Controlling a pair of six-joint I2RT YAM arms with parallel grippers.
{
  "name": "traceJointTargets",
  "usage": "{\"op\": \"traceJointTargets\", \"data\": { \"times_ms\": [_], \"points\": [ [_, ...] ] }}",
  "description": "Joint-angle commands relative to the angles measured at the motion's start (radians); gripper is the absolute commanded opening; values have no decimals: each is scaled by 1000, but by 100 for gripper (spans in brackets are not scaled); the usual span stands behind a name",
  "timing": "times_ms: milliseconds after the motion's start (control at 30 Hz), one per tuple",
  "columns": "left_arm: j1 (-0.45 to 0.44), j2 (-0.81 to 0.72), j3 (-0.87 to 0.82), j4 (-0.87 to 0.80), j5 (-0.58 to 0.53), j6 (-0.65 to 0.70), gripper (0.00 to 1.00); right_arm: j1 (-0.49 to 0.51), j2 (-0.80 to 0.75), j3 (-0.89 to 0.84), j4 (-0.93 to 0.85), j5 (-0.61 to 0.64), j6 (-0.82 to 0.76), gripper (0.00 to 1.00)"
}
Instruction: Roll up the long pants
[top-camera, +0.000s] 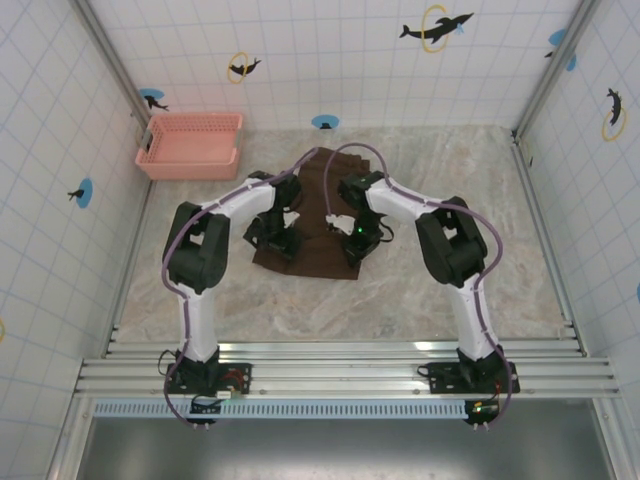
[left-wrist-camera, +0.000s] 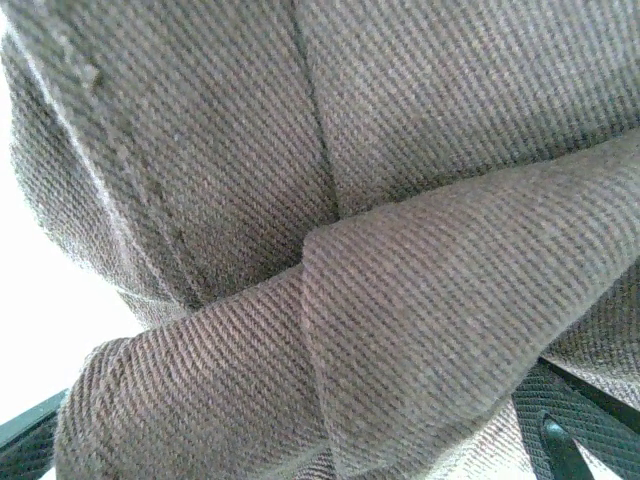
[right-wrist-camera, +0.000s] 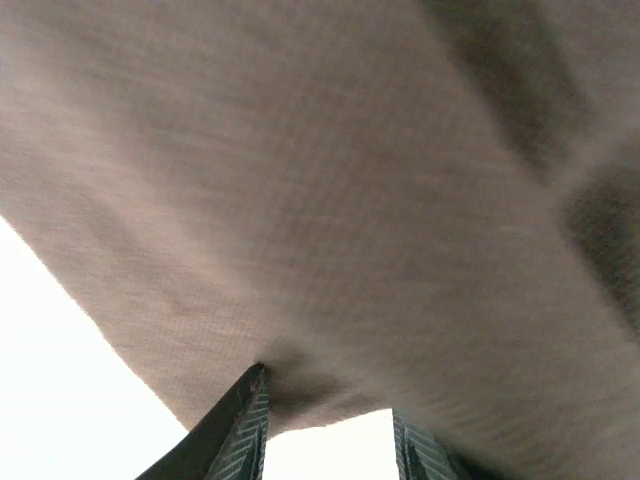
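Long pants (top-camera: 315, 225): no readable writing. Left gripper (top-camera: 277, 238) & right gripper (top-camera: 357, 243) on fabric; grip can't tell.

Both arms crowd over the long pants (top-camera: 315, 235); bare table (top-camera: 470, 170) lies open around, pink basket (top-camera: 190, 145) far-left.

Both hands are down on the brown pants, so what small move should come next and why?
Probably roll both hands forward together. The pants lie flat on the table, the left hand and right hand sit at the near edge, and fabric drapes over the fingers, seemingly lifted.
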Motion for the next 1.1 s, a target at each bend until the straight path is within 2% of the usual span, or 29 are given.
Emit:
{"op": "traceJointTargets", "data": {
  "times_ms": [0,67,200,333,567,833,1000,1067],
  "points": [
    [-1,41,47,-50,2,36,97,-3,-152,-136,132,187,-32,40],
    [-3,49,59,-54,5,40,97,42,-260,-229,197,233,-66,43],
    [-1,53,62,-48,12,42,97,195,-446,-405,343,339,-141,55],
    [-1,53,56,-51,10,43,97,317,-491,-463,424,383,-171,58],
    [0,48,53,-56,-1,52,97,389,-351,-403,481,384,-227,57],
    [0,49,76,-86,9,96,97,384,-135,-262,463,397,-276,52],
    [-1,40,79,-101,13,163,97,365,-72,-204,449,396,-288,48],
    [-1,33,73,-101,11,181,97,357,-42,-164,421,390,-292,38]
  ]
}}
